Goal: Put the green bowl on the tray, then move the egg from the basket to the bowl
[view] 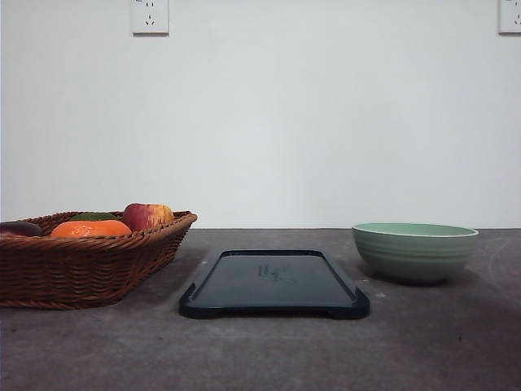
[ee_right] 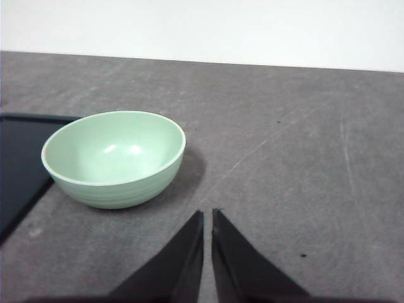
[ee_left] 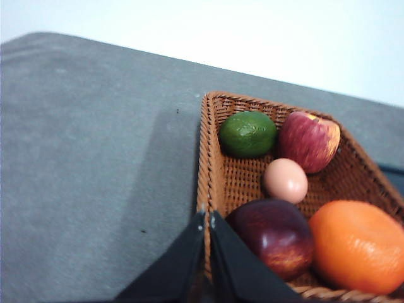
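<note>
While beside tray (view: 274, 281), green bowl (view: 414, 251).

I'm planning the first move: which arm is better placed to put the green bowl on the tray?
Probably the right. The green bowl sits on the table right of the tray, and the right gripper hangs close beside it. The left gripper is in front of the basket.

1. The tray (view: 274, 281) sits mid-table, so I'll place everything off that.
2. The basket (view: 81, 269) is to the tray's left, close beside it but not touching.
3. The bowl (view: 414, 252) is to the tray's right, a bit further back, standing on the table (view: 423, 342) and not on the tray.
4. In the basket: the egg (ee_left: 285, 180) lies in the middle, with an apple (ee_left: 308, 141), a lime (ee_left: 248, 134), an orange (ee_left: 358, 245) and a plum (ee_left: 275, 235) around it.
</note>
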Motion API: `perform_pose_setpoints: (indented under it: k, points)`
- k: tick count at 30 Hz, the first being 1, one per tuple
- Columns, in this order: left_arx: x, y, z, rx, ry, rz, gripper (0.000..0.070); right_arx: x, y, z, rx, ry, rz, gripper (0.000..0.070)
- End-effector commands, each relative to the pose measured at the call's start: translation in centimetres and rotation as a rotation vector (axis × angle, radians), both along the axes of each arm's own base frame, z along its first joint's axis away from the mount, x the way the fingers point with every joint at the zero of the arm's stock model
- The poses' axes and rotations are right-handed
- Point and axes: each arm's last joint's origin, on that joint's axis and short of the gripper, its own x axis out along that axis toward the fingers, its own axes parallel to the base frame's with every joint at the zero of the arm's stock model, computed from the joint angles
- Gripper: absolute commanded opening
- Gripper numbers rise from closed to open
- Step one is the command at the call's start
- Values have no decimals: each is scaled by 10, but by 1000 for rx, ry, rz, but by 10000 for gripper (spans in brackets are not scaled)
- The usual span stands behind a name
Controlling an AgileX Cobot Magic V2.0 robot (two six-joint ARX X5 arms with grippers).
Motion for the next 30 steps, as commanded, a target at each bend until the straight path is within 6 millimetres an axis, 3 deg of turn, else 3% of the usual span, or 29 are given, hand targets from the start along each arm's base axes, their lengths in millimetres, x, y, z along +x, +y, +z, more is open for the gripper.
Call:
perform_pose_setpoints:
  k: [1, 5, 8, 10, 16, 20, 25, 30]
  points:
    - [1, 0, -7, -145, 25, 24, 0, 0, 0, 0, 105, 6, -19, 11]
    - [1, 0, -7, -425, 30, 70, 0, 0, -1, -1, 326, 23, -103, 7]
    - [1, 0, -5, -553, 15, 84, 0, 1, -2, 2, 393, 0, -111, 7]
    - [2, 0, -1, -523, -25, 58, 0, 1, -2, 7, 392, -52, -100, 7]
    - [1, 0, 25, -185, -301, -12, 0, 0, -2, 32, 317, -319, -52, 7]
    - [-2, 0, 40, -173, -420, -22, 0, -3, -2, 43, 315, -412, -39, 7]
    - [-5, 0, 60, -155, -452, -23, 0, -4, -2, 55, 314, -401, -41, 7]
    - [-1, 0, 83, -155, -346, -16, 0, 0, -2, 68, 302, -352, -43, 7]
